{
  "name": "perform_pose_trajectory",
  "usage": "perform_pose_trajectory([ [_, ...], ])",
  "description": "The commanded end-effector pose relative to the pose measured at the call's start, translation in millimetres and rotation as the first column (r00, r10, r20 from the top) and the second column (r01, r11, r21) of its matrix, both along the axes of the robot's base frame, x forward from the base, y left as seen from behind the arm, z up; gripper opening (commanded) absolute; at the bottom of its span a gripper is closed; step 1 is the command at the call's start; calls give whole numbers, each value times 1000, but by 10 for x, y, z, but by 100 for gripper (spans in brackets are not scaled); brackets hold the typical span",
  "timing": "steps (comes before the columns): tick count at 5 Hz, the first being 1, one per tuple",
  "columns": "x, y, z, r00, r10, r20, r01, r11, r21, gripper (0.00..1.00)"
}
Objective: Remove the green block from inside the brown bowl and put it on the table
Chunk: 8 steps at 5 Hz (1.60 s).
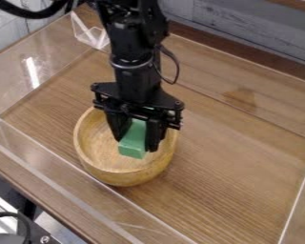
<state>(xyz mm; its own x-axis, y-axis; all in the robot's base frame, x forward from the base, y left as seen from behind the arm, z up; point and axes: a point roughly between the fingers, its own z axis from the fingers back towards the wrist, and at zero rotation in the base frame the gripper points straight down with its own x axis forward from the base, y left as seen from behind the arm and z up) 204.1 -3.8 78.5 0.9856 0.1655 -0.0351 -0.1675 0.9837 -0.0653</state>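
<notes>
I see one bowl (107, 172), one block (134, 139) and one table (219, 162). The block is bright green, plain and flat, its upper part hidden by my claw (141, 130). It sits inside the bowl's round outline, and I have it clenched between my fingertips.

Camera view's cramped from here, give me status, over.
Hand shut on green block. Block over brown bowl's interior, not yet on table.

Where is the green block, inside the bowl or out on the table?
Inside: the green block shows within the rim of the bowl, below the tool.
</notes>
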Motion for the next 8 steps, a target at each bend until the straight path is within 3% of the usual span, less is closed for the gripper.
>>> perform_pose_trajectory([
  [1,96,-26,147,998,-7,65,7,1000,4,0],
  [8,75,-169,142,997,-22,68,22,1000,3,0],
])
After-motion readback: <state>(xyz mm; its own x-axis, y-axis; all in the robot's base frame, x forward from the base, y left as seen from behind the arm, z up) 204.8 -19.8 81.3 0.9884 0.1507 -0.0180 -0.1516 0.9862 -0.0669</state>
